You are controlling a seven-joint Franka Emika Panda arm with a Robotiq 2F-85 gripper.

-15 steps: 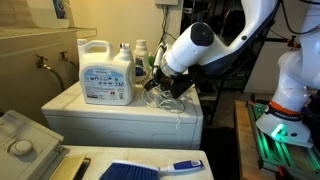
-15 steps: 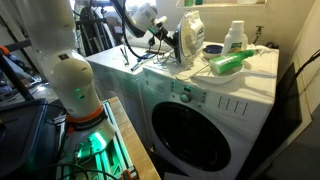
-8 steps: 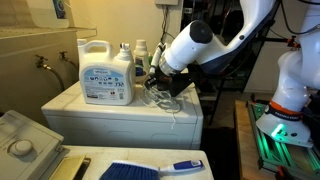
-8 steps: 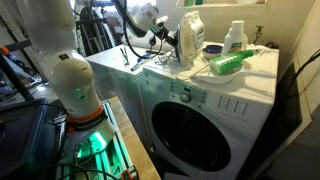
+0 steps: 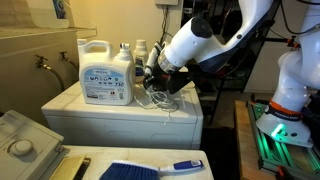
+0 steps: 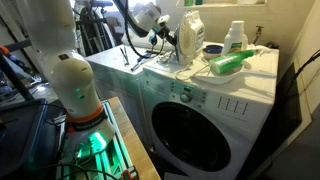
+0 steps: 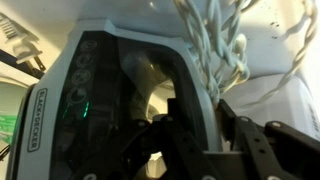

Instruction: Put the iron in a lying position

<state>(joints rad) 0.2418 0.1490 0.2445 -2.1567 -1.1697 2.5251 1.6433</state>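
The iron (image 7: 100, 90), dark with a grey body, fills the wrist view. In an exterior view it stands upright on the washing machine (image 6: 190, 48). My gripper (image 7: 200, 145) has a finger (image 7: 245, 140) on each side of the iron's grey handle bar, and both press against it. In both exterior views the gripper (image 5: 155, 82) (image 6: 166, 40) sits right against the iron, which it mostly hides (image 5: 166, 92) in one of them. The iron's white cord (image 7: 215, 40) lies coiled on the white machine top beside it.
A big white detergent jug (image 5: 106, 72) and smaller bottles (image 5: 140, 50) stand behind the iron on the washer top (image 5: 100, 112). A green object (image 6: 228, 63) and a white bottle (image 6: 235, 38) lie further along. The washer's front edge (image 6: 200, 85) is close by.
The jaws have come together from wide open onto the iron's handle. The arm has shifted only slightly; the iron still stands upright.
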